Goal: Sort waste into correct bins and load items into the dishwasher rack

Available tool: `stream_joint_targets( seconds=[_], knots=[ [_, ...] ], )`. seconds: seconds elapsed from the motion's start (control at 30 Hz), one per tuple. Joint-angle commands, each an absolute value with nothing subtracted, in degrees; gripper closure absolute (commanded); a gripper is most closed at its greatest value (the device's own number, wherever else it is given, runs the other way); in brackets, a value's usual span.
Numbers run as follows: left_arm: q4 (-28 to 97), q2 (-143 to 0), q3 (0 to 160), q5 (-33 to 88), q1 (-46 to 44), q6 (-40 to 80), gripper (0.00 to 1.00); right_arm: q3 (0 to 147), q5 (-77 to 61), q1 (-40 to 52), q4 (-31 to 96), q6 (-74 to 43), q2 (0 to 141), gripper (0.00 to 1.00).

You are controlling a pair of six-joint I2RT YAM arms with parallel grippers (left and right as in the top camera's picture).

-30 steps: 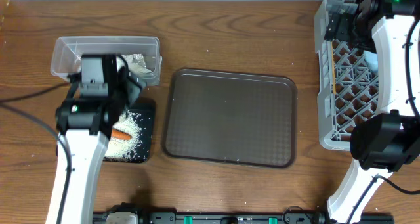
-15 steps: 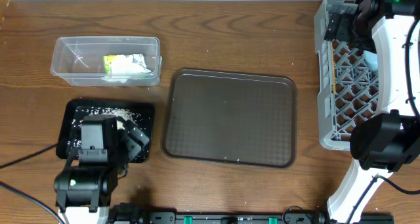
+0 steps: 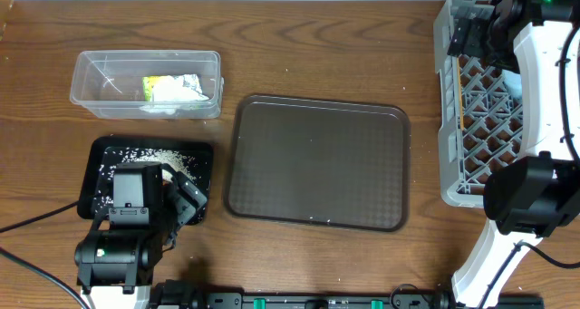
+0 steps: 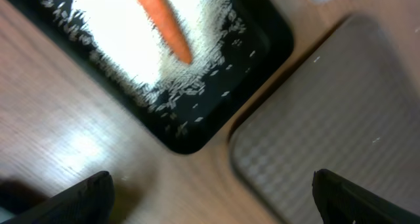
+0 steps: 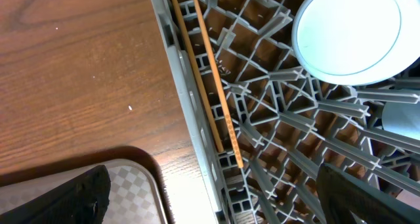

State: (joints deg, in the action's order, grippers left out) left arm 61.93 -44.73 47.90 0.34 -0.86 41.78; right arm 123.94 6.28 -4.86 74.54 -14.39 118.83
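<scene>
Left gripper [image 4: 210, 201] gapes empty, carrot [image 4: 161, 20] and rice [image 4: 111, 23] in the black tray [image 4: 270, 40] just ahead; right gripper [image 5: 223, 198], likewise released, hovers above chopsticks [image 5: 209, 86] in the rack [image 5: 186, 112].

I see a flat brown rectangular plastic serving tray [image 3: 315, 162] at the middle of the dark wooden desk [image 3: 326, 46]; a black cable [image 3: 36, 220] trails near the black tray.

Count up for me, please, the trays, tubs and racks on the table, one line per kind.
Black tray: 1
Clear tub: 1
Brown serving tray: 1
Grey rack: 1
Total: 4
</scene>
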Motion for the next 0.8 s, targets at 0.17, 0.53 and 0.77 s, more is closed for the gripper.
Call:
stream_joint_targets(
  seconds=[0.17,0.53,0.77],
  knots=[
    [61.45,-41.15,45.19,1.1,-4.34,34.48,0.02,124.01,7.09,-4.91,74.56,-13.65,118.69,0.01],
    [25.54,-25.61,22.59,20.05,-4.8,-0.05,0.02,124.01,7.09,-4.91,74.56,-13.65,118.69,0.01],
    [9.76,-16.29,10.72,19.97,-2.26,-0.4,0.02,124.01,7.09,-4.91,74.56,-13.65,118.69,0.01]
  ],
)
